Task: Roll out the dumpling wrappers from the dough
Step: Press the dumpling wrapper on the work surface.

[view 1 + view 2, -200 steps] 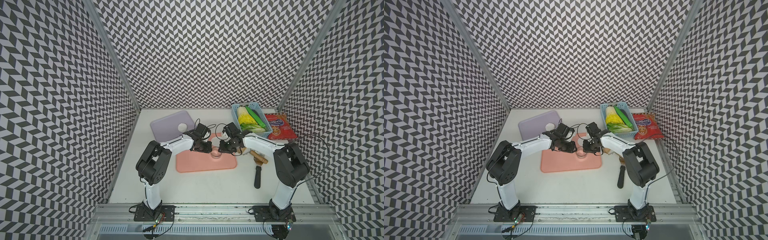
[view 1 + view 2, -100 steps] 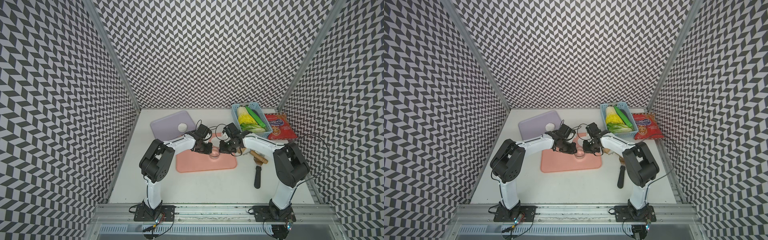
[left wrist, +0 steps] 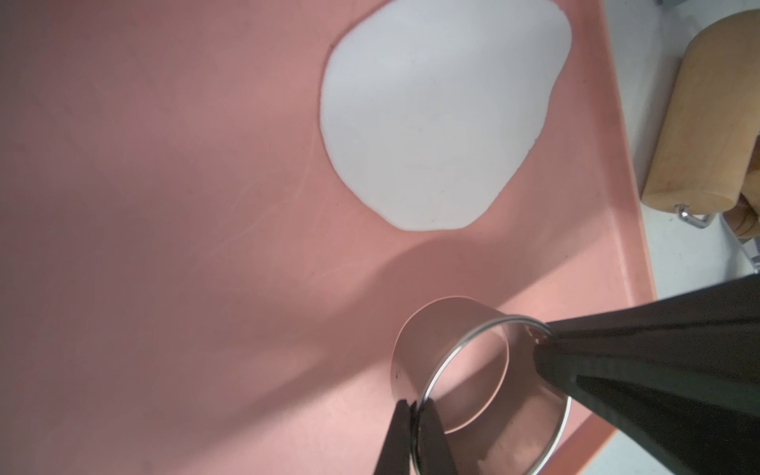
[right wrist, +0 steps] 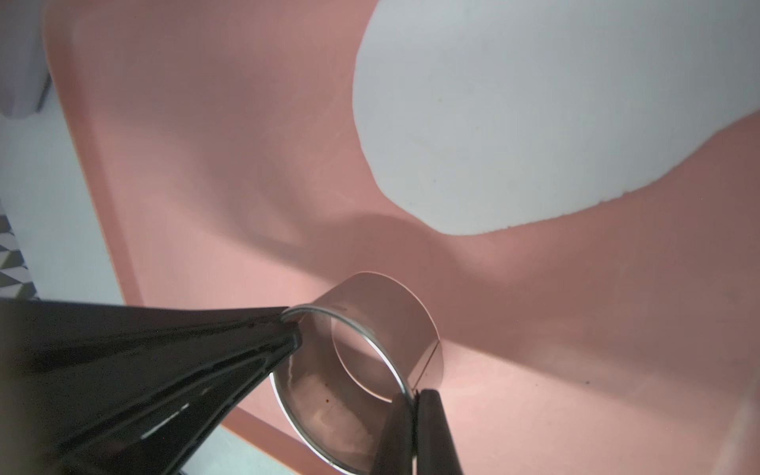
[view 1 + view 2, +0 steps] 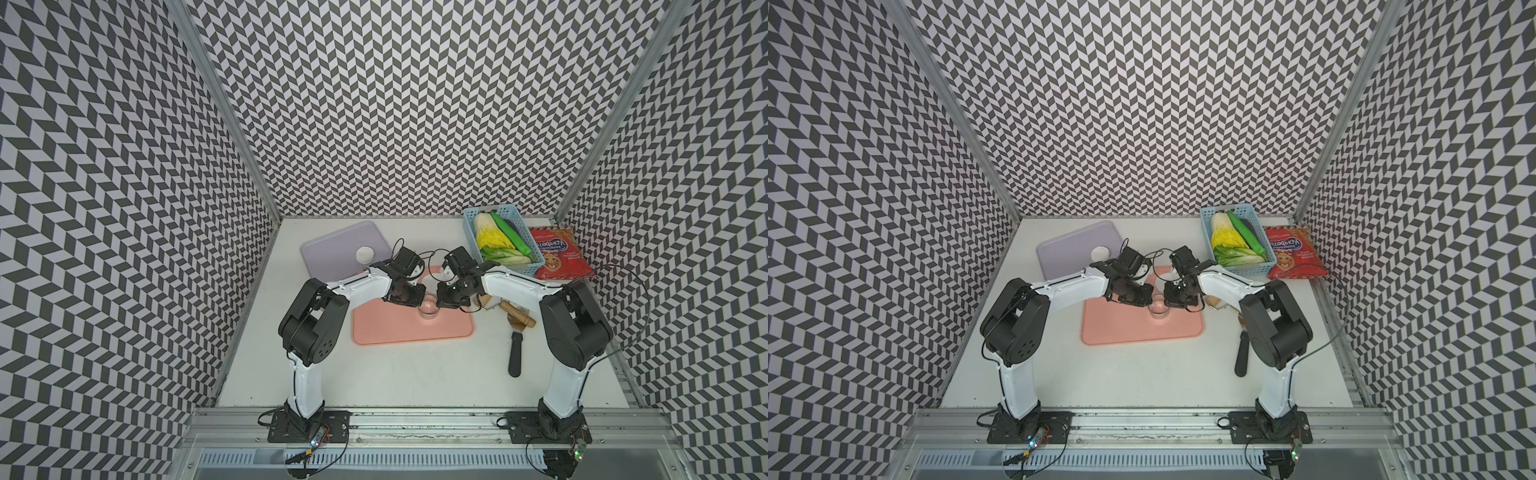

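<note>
- Dough (image 3: pixel 444 115): a flat white sheet of irregular outline, lying on the far part of the pink cutting mat (image 5: pixel 407 332), which occupies the middle of the table (image 5: pixel 395 374).
- Steel ring cutter (image 3: pixel 448 329): standing on the mat on the near side of the dough, close to it but not touching.
- Left tool (image 3: pixel 414 413): fingers pressed together on the cutter's thin wall, pinching it at one side of the rim.
- Right tool (image 4: pixel 413 395): pinching the wall at the opposite side of the rim.
- Dumpling wrapper (image 5: pixel 365 253): one round white disc on the lavender tray (image 5: pixel 328 253), toward the table's far left corner.
- Wooden rolling pin (image 5: pixel 517 318) and black-handled spatula (image 5: pixel 514 357): on the table between the mat and the right edge.
- Blue basket (image 5: pixel 488 208) of vegetables and red cookie packet (image 5: pixel 557 253): at the far right corner.
</note>
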Robot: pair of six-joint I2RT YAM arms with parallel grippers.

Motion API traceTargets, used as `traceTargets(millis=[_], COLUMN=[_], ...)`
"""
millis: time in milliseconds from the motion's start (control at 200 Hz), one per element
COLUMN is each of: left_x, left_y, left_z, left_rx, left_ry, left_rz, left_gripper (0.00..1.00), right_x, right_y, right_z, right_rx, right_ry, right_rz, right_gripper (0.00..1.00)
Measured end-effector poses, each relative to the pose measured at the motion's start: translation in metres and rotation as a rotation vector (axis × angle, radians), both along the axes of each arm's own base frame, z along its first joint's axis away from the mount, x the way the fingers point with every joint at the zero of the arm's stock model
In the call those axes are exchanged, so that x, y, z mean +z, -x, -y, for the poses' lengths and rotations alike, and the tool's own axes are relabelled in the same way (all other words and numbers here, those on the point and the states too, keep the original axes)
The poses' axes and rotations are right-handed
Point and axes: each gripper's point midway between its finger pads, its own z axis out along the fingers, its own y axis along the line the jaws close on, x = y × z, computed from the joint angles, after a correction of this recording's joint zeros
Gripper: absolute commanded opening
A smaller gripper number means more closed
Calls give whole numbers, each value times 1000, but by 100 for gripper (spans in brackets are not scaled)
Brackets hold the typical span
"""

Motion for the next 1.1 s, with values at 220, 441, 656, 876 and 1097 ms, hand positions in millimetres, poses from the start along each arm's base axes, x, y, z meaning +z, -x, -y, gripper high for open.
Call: traceTargets(millis=[220, 441, 656, 876, 1097], left_x=[4, 27, 55, 55, 36], left_y=[-5, -33, -79, -109, -107], left_z=[0, 7, 20, 29, 28], left_rx=[6, 26, 46, 55, 54], left_ry=[-11, 8, 47, 55, 27], left_rz=[4, 44, 124, 142, 97], left_gripper=[0, 0, 0, 0, 0], right_x=[5, 28, 55, 53, 33], right_y=[-5, -35, -81, -108, -107], right_z=[0, 9, 27, 35, 33], right_rx=[0, -36, -105, -133, -127], right_ry=[19, 18, -11, -23, -24], right_rz=[5, 73, 157, 167, 123], right_gripper=[0, 0, 0, 0, 0])
